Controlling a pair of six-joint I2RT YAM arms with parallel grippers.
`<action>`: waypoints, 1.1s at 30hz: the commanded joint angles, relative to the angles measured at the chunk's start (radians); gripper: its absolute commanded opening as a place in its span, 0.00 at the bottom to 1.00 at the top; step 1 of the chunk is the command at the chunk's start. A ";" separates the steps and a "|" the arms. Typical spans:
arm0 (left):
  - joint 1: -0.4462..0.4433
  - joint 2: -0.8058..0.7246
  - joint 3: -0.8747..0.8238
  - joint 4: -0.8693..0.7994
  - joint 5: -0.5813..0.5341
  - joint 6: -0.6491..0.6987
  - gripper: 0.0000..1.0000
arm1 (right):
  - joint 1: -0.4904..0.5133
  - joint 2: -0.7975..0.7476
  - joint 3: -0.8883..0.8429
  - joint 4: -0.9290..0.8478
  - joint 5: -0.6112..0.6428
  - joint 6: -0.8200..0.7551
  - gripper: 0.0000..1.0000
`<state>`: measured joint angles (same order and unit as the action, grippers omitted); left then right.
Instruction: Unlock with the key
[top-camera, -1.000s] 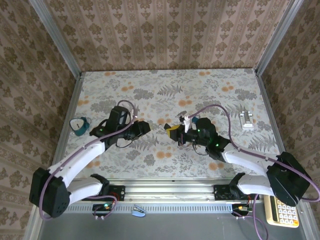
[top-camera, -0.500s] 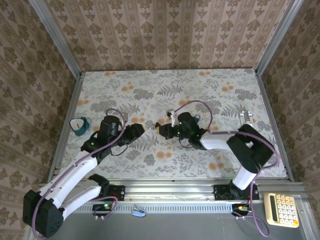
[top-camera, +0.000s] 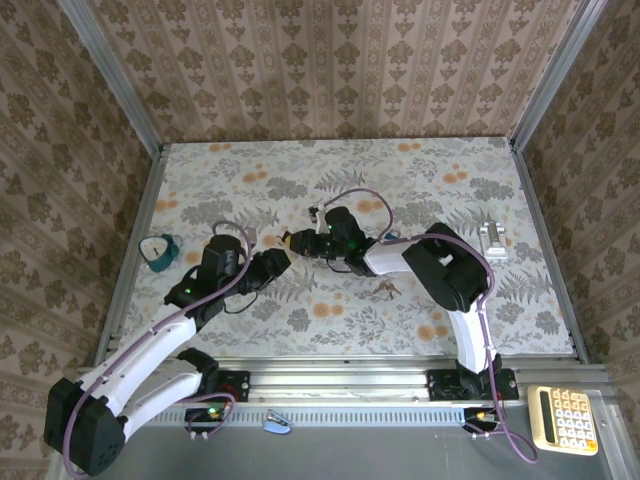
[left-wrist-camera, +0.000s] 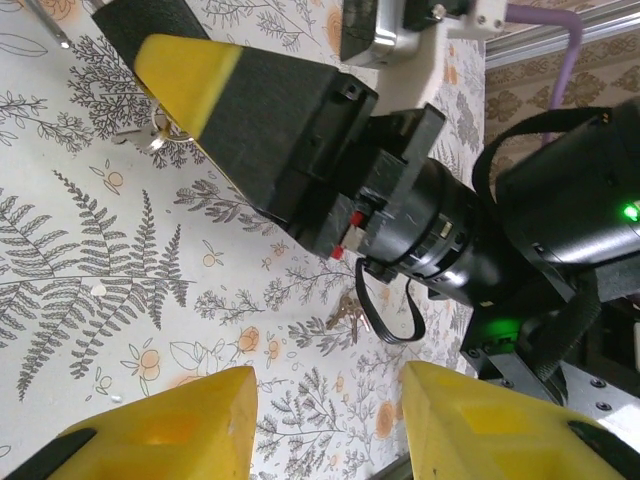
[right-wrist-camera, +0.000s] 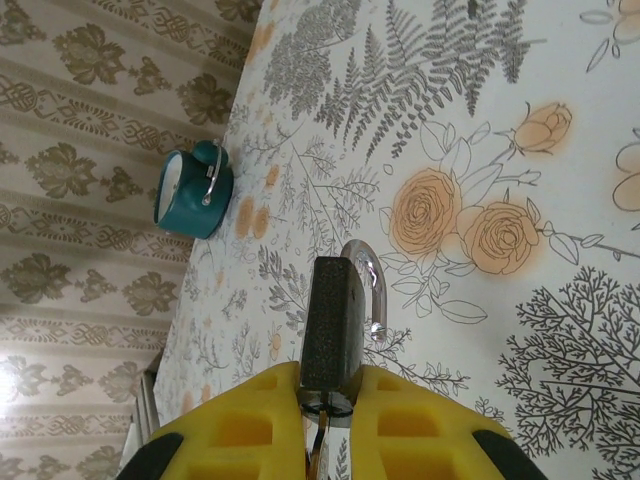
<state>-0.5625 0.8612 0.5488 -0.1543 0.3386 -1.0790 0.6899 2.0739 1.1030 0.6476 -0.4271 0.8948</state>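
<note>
**Lock gripped, key already up with it**

The lock (right-wrist-camera: 330, 310) is clamped in the right tool (top-camera: 300, 241), long axis in line with it, shackle (right-wrist-camera: 372, 290) pointed at the left tool (top-camera: 277, 262), which is held part-open and empty just beside it. The key (top-camera: 383, 290) is seen at the lock's gripped end, in the right tool. A reach by the free left tool is judged needed.
</note>
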 joint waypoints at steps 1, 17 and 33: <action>-0.005 -0.022 -0.011 0.027 -0.016 -0.018 0.44 | -0.002 0.035 0.053 -0.017 -0.030 0.078 0.06; -0.005 -0.016 -0.021 0.040 -0.019 -0.030 0.43 | -0.015 0.093 0.121 -0.199 -0.054 0.116 0.11; 0.011 -0.017 -0.044 0.048 -0.029 -0.025 0.50 | -0.054 -0.092 0.034 -0.480 0.026 -0.024 0.36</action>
<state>-0.5610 0.8551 0.5236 -0.1238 0.3191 -1.1042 0.6472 2.0548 1.1721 0.2573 -0.4385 0.9249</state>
